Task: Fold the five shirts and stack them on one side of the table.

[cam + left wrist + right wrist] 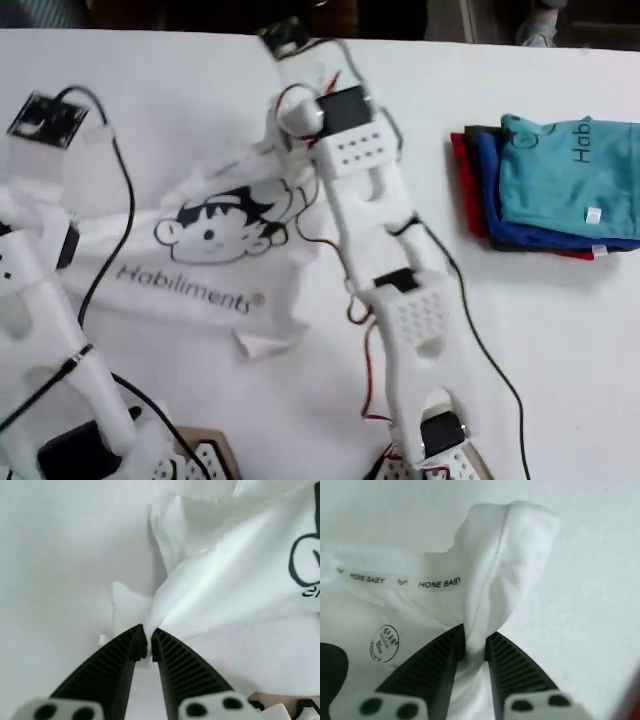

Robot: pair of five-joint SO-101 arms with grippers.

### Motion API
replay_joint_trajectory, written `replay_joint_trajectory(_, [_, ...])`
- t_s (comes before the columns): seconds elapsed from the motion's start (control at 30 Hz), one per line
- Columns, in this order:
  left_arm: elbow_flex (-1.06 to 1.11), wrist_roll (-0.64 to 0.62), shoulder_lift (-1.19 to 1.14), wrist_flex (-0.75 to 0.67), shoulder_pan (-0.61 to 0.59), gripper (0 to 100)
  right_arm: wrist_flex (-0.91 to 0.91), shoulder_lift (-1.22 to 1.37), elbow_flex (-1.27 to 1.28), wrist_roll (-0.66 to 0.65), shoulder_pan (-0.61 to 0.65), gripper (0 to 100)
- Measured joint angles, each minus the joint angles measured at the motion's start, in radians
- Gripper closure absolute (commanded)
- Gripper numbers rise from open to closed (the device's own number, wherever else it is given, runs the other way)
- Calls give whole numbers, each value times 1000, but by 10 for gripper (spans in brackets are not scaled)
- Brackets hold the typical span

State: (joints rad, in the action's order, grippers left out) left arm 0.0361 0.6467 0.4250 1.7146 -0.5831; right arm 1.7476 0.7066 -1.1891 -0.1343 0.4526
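Your left pincer (147, 641) is closed on a bunched edge of the white shirt (215, 265), which lies mid-table, print up. Your right pincer (475, 647) is clamped on cloth beside its collar. The stack of folded shirts (560, 180) sits well apart along one side of the table (520, 350). This looks like the last shirt's fold. Next, carry both pinched points across together, keeping the cloth taut.

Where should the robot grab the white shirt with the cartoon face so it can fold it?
At its outer edges, coming down from above. The white shirt lies limp on the table, so only a bunched edge fits between fingers. The right gripper pinches a fold beside the neck tape, the left gripper a bunched edge.
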Motion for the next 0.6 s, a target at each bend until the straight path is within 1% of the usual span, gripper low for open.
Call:
replay_joint_trajectory(0.17, [-163, 0, 0, 48, 94, 975, 2, -391, 393, 0, -60, 978])
replay_joint_trajectory(0.3, [-176, 0, 0, 52, 149, 975, -63, -698, 766, 0, -180, 978])
replay_joint_trajectory(0.4, [-103, -11, 0, 54, 212, 975, -163, -905, 1066, 0, -288, 978])
replay_joint_trajectory(0.47, [-26, -46, 0, 54, 265, 975, -229, -1031, 1283, 0, -348, 978])
replay_joint_trajectory(0.6, [161, -109, 0, 14, 387, 975, -354, -1234, 1680, 0, -417, 975])
